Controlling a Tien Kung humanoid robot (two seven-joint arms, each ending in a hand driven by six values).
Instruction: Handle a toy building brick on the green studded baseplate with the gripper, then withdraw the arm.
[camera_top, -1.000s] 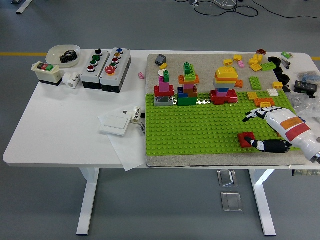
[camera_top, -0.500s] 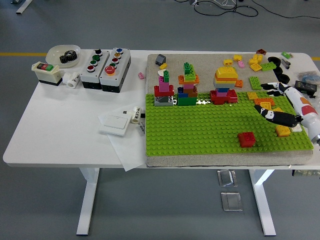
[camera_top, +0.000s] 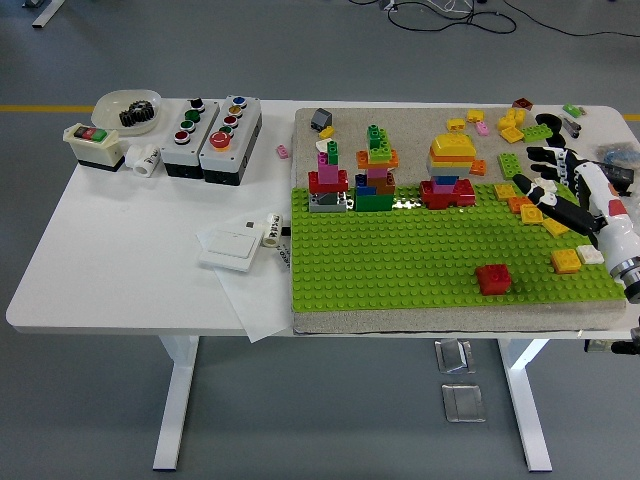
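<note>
Right hand (camera_top: 560, 190) open and empty over the baseplate (camera_top: 400, 260) edge, red brick (camera_top: 493, 278) seated well apart; best lifting clear of loose bricks.

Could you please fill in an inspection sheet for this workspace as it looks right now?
Surface: white table with a beige mat on its right half.
Job's things: green baseplate on the mat; red brick standing alone near its front right; three small brick towers along its back edge.
Clutter: loose bricks at the back right, two button boxes, a white bowl, a switch plate on paper.
Robot hands: right robot hand open over the baseplate's right edge, holding nothing; left one not in view.
Cables: black cables on the floor behind the table.
Surroundings: grey floor with a yellow line.
</note>
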